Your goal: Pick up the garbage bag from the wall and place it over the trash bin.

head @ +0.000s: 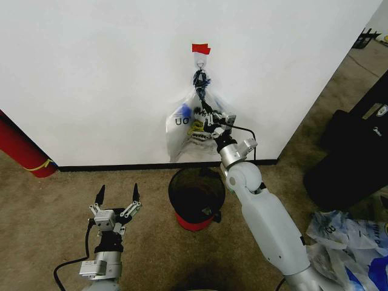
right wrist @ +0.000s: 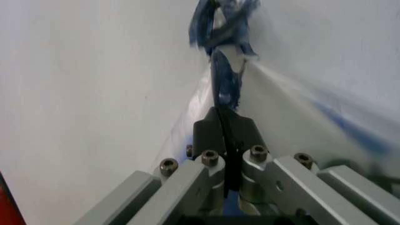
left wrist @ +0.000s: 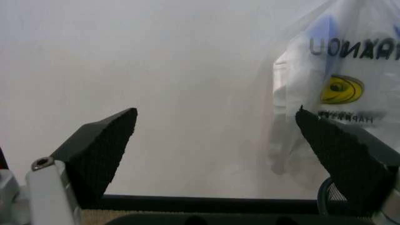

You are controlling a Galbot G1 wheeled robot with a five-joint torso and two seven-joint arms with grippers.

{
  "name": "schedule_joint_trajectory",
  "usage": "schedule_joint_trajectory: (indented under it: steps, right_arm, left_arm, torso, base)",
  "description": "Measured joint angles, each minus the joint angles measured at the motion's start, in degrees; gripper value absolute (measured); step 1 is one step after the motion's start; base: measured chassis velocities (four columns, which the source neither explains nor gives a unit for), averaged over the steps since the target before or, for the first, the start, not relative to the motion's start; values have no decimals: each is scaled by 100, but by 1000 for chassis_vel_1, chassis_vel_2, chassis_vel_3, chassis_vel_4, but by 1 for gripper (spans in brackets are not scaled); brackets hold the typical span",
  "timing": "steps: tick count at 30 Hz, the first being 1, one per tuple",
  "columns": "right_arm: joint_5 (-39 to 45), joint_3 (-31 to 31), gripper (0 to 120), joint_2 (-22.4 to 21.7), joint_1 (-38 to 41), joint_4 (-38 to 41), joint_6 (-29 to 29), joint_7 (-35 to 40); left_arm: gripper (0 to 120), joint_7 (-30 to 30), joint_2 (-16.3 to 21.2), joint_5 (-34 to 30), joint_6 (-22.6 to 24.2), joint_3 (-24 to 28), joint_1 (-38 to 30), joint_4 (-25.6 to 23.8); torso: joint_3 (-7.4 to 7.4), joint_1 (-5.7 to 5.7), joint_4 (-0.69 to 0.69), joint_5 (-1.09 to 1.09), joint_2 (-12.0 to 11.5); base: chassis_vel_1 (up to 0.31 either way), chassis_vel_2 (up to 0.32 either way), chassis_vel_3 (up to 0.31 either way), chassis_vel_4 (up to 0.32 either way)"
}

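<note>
Two robot arms face a plain white wall [head: 91,79] with a black baseboard. The garbage bag [head: 193,130], thin see-through plastic with blue patches and dark handles, hangs from a small hook [head: 200,60] just below a strip of red tape [head: 200,48]. The right gripper [head: 213,124] is raised against the bag, its fingers [right wrist: 224,133] pressed together on the dark blue handle. Directly beneath the bag, on the brown carpet close to the baseboard, stands the trash bin [head: 197,197], black mesh with a red base. The left gripper [head: 119,193] hovers low beside the bin, jaws spread wide and holding nothing.
</note>
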Motion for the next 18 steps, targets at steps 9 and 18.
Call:
schedule_joint_trajectory:
  steps: [9,18]
  right_arm:
    - [-270,168,0,-110,-809,299,167,-426]
    - [-745,437,0,-257,-1898,914,403,-836]
  left_arm:
    - [100,0,19,-6,-11,-19,44,10]
    - [100,4,16,4,-13,54,21,12]
  torso:
    - [-1,0,0,1,0]
    - [-1,0,0,1,-1]
  base:
    - [0,0,0,0]
    - [0,0,0,0]
